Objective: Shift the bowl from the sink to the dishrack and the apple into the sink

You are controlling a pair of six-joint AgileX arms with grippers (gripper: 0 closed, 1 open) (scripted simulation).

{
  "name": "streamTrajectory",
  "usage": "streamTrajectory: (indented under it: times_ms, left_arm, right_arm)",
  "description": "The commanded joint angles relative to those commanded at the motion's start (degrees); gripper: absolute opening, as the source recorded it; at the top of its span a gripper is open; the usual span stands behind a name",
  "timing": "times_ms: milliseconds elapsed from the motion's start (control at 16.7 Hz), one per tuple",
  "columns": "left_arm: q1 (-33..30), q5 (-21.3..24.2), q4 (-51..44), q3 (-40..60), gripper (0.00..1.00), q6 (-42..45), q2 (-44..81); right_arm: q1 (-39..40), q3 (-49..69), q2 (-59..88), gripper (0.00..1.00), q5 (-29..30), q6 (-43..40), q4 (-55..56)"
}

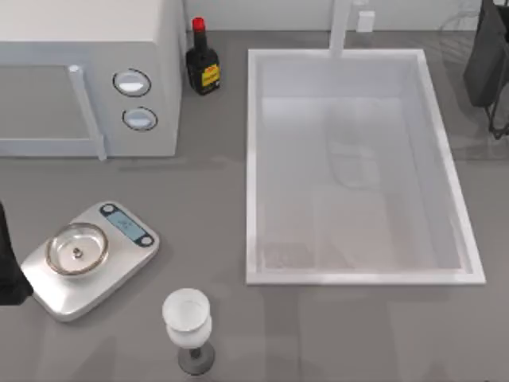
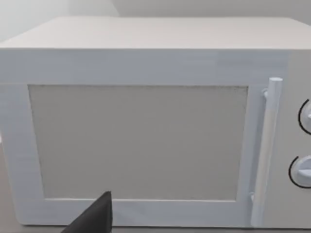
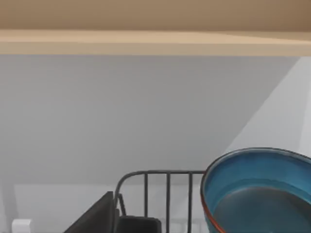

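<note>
My right gripper [image 1: 487,64] hangs over the dishrack [image 3: 160,194] beside the bowl [image 3: 260,191]; grip unclear. I should lower it level inside the wires.

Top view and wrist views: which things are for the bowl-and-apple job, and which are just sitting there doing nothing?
For the job:
sink
bowl
dishrack

Just lying about:
microwave
dark bottle
scale
glass
</note>
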Motion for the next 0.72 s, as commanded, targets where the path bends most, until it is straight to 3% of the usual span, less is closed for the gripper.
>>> streamTrajectory:
  times_ms: [720]
  left_arm:
    - [0.00,0.00,0.00,0.00,1.00,0.00,0.00]
  right_arm:
    - [10.02,-31.65,-57.79,1.00,9.01,-0.47,-26.68]
